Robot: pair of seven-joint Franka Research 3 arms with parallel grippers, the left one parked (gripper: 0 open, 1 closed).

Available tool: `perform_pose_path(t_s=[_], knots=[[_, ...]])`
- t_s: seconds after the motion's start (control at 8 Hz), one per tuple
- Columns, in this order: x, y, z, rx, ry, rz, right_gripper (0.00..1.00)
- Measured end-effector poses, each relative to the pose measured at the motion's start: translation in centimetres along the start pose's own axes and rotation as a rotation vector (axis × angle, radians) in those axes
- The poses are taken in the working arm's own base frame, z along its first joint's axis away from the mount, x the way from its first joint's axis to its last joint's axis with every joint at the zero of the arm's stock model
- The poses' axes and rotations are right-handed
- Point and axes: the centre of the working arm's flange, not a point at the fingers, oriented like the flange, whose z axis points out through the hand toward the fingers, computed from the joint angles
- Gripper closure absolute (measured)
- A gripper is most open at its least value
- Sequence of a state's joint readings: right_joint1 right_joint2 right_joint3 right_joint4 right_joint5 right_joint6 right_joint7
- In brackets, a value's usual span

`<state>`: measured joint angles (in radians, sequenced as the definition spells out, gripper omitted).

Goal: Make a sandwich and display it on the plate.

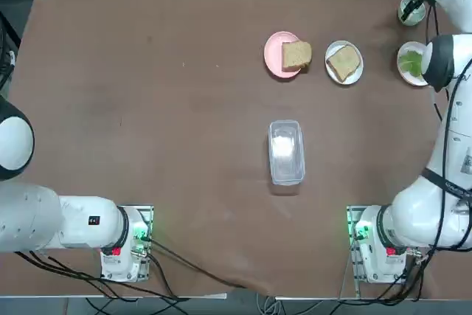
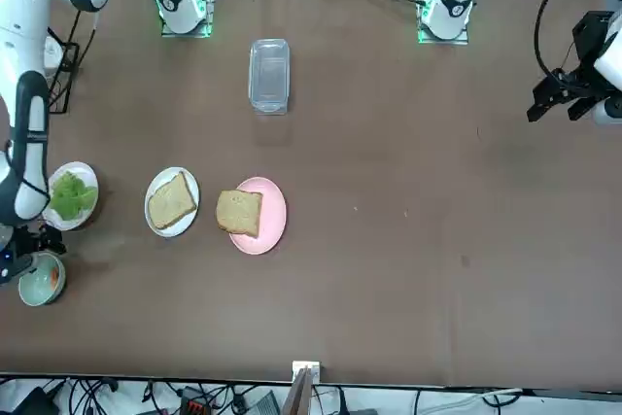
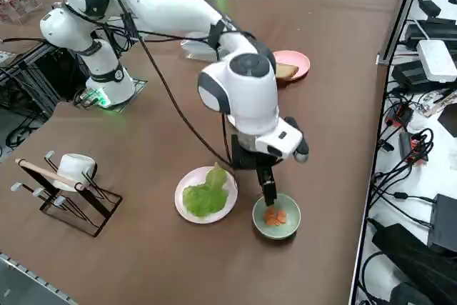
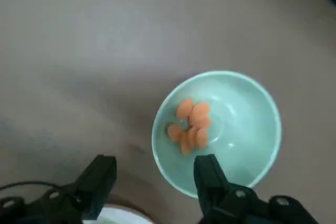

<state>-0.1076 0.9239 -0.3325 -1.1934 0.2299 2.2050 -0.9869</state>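
Note:
My right gripper (image 4: 155, 179) hangs open just above a pale green bowl (image 4: 218, 129) that holds several orange slices (image 4: 190, 125). One finger (image 4: 210, 177) stands over the bowl's rim and the other outside it. The same gripper (image 3: 268, 192) and bowl (image 3: 277, 217) sit at the table's far right corner. No stacked sandwich is in view. One bread slice (image 1: 343, 61) lies on the white plate (image 1: 356, 74), and another (image 1: 296, 54) lies on a pink plate (image 1: 274, 54) beside it. Green lettuce (image 3: 206, 194) rests on a third plate (image 3: 187, 211) next to the bowl.
A clear lidded plastic container (image 1: 286, 151) stands mid-table, nearer the arm bases. On the table's right side is a wire rack (image 3: 68, 194) with a white mug. The table edge (image 3: 368, 176) runs close past the bowl, with cables beyond it.

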Motion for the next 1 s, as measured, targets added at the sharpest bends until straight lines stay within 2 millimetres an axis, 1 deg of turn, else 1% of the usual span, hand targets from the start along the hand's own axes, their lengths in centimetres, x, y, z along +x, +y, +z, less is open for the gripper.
perform_pose_path(t_s=[0.25,0.5,0.75,0.88,1.0], knots=[[-0.1,-0.1,2.5,-0.026,0.0,-0.005,0.16],[-0.3,-0.2,4.0,-0.034,-0.005,-0.009,0.29],[-0.3,-0.2,4.2,-0.036,-0.005,-0.009,0.69],[0.0,-0.1,3.7,-0.048,0.005,-0.01,0.88],[0.2,0.1,3.1,-0.051,0.007,-0.011,0.94]])
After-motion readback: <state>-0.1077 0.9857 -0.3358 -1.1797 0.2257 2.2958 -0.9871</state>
